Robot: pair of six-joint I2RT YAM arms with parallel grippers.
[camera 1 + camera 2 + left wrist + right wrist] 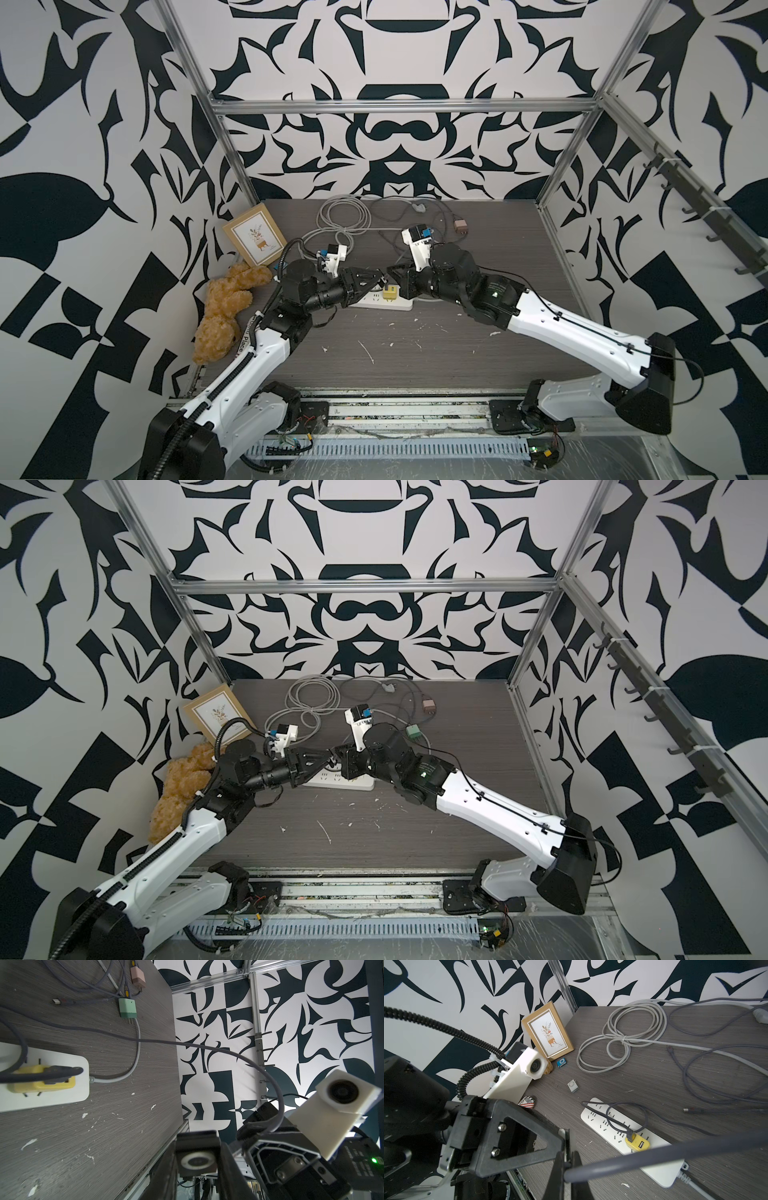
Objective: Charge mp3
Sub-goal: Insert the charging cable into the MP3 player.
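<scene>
- Dark woodgrain tabletop: the blue mp3 lies flat at its far-left corner, beside the picture frame.
- Tiny, light, hard, likely slick; I'd pinch its side edges.
- My left gripper, part-closed, clamps a dark ring-faced player; right gripper, closed, pinches the grey cable.
- Frame, silver player and coiled cords crowd it.

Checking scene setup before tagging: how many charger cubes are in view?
3. The yellow cube is plugged into the white power strip; the green cube lies loose on the table, apart from the strip; the pink cube lies just beyond the green. Others may be hidden.
</scene>
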